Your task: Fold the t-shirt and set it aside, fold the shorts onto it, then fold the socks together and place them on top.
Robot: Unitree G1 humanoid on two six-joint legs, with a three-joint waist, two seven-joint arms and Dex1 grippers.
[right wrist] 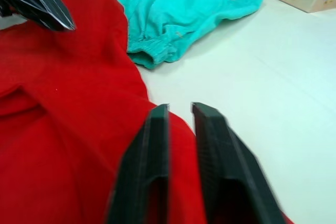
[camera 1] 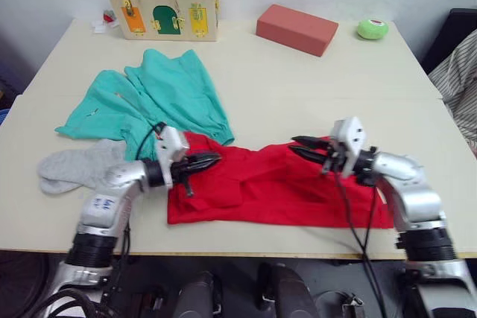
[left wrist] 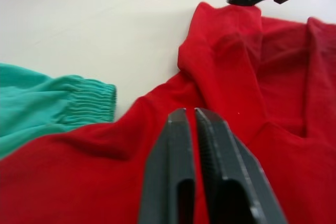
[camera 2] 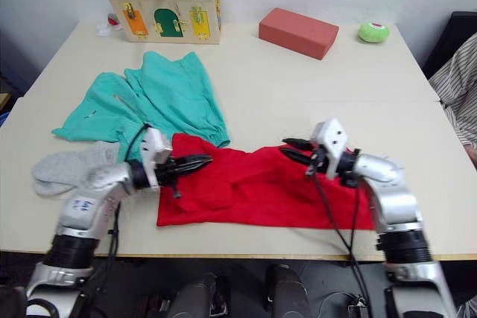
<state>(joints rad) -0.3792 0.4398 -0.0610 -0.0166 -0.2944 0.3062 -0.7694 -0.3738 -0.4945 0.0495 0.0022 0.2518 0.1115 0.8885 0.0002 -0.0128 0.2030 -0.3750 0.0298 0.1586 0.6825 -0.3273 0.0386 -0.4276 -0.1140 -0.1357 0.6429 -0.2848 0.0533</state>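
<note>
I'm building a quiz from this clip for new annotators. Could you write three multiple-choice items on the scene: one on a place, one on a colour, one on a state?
1. Where do the socks lie?
A. on the brick-like block
B. at the table's left, beside the shorts
C. on top of the t-shirt

2. What colour are the shorts?
A. teal-green
B. yellow
C. black

3. How does the t-shirt lie?
A. stacked on the shorts
B. hanging off the table
C. partly folded at the table's front edge

Answers:
1 B: they rest left of the t-shirt, touching the shorts.
2 A: the cloth is plainly teal-green.
3 C: it forms a long red band between both grippers.
</note>
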